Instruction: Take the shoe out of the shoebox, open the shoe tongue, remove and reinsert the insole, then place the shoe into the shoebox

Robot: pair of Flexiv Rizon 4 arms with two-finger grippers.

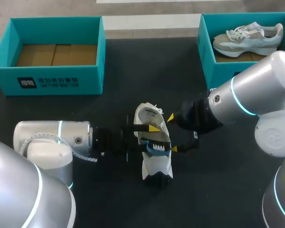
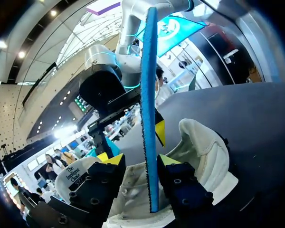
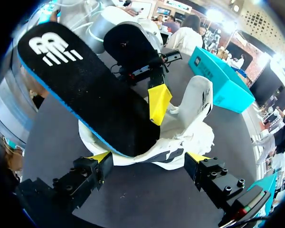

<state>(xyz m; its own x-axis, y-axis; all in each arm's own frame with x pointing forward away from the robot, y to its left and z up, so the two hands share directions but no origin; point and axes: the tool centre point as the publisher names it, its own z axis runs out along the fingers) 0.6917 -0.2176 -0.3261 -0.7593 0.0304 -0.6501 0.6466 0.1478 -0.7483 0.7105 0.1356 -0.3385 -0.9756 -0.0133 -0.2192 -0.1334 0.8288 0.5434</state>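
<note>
From above, we see our left gripper (image 1: 155,137) and our right gripper (image 1: 172,133) meet at the white shoe (image 1: 156,166) in the middle of the black table (image 1: 218,199). The shoe lies with one end far and one end near.

Our left wrist view shows the insole (image 2: 149,118) from its edge. It is a thin blue line standing straight up between the left gripper's fingers (image 2: 180,187). They sit part open and do not pinch the insole.

Our right wrist view shows the insole's flat black face, with its low end in the shoe's mouth. Only one left finger shows there, just in front of the insole. The other is hidden behind it. In the same view the right gripper is spread wide, one finger at each side, and the shoe sits just ahead of it, not squeezed.

The shoe is well away from every table edge. Bare table shows on its near side, and on its far side up to the boxes. Our arms close it in on the left and the right.

At the far left stands the left shoebox (image 1: 52,80), with only its brown card floor showing inside. At the far right stands the right shoebox (image 1: 206,61), and a second shoe (image 1: 247,38) lies in it. Our right arm (image 1: 256,95) rises just in front of that box and hides part of its near wall.
</note>
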